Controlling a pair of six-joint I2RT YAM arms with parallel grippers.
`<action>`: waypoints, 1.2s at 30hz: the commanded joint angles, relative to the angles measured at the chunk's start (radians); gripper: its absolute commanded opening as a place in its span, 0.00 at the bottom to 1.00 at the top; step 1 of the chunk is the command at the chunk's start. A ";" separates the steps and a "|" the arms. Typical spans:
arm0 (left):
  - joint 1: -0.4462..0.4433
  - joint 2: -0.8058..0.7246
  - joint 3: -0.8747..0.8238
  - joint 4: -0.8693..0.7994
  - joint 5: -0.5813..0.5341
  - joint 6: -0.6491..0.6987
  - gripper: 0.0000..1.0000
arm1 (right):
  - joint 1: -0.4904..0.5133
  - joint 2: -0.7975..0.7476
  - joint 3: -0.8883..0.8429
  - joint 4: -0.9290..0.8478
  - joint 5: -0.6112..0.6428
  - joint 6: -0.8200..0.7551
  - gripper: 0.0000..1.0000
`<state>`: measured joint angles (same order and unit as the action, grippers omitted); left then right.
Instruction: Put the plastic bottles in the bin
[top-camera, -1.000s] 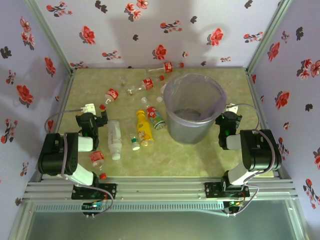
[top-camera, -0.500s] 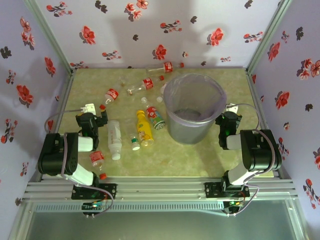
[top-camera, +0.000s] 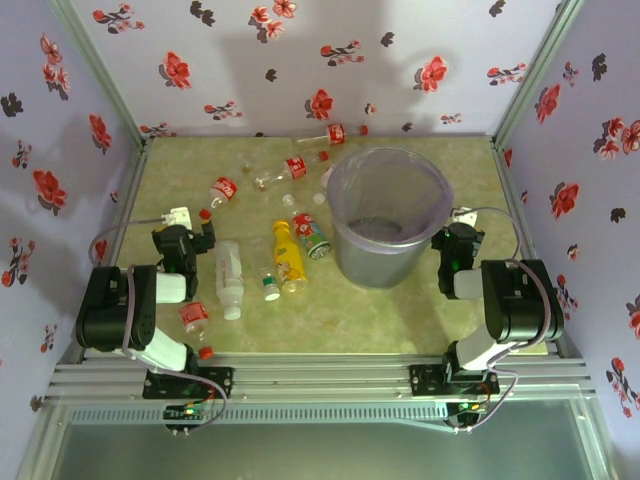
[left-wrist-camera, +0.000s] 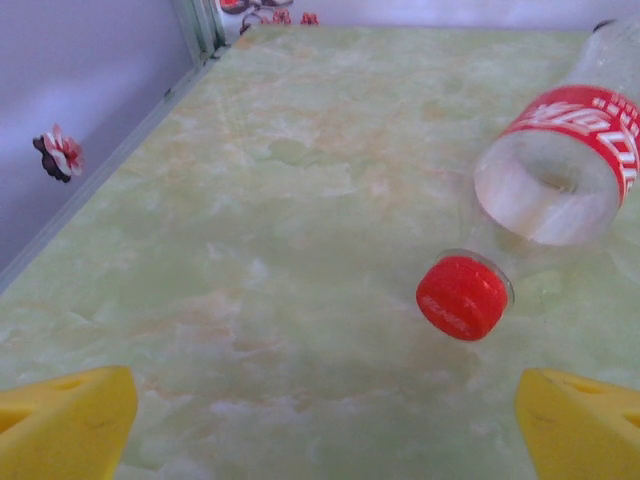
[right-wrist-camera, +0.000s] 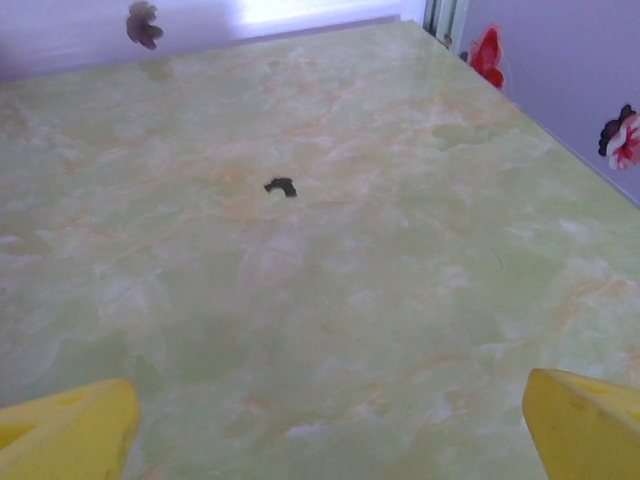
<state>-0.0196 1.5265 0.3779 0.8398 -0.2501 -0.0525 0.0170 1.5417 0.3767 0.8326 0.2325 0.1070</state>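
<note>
Unchanged since a second ago: left claw (left-wrist-camera: 325, 425) and right claw (right-wrist-camera: 330, 425) wide open, empty; plastic bottles (top-camera: 288, 250) scattered on the desk (top-camera: 330, 315) outside the bin (top-camera: 375, 265), so the task looks unstarted.

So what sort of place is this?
Likely a robot test booth: patterned walls box in a table, two arms are bolted at its edge, and bottles lie near a bin.
</note>
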 joint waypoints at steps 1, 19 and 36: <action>0.000 -0.122 0.103 -0.207 0.001 0.001 0.98 | -0.020 -0.103 0.094 -0.187 0.037 0.044 0.99; 0.000 -0.434 0.701 -1.726 0.031 -0.452 1.00 | -0.144 -0.401 0.593 -1.414 0.148 0.241 0.99; 0.208 -0.455 0.364 -1.632 0.365 -0.503 0.88 | -0.144 -0.418 0.875 -1.589 -0.220 0.218 0.99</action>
<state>0.1707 1.0458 0.7570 -0.9020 0.0349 -0.5442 -0.1265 1.1572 1.2243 -0.7136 0.0650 0.3332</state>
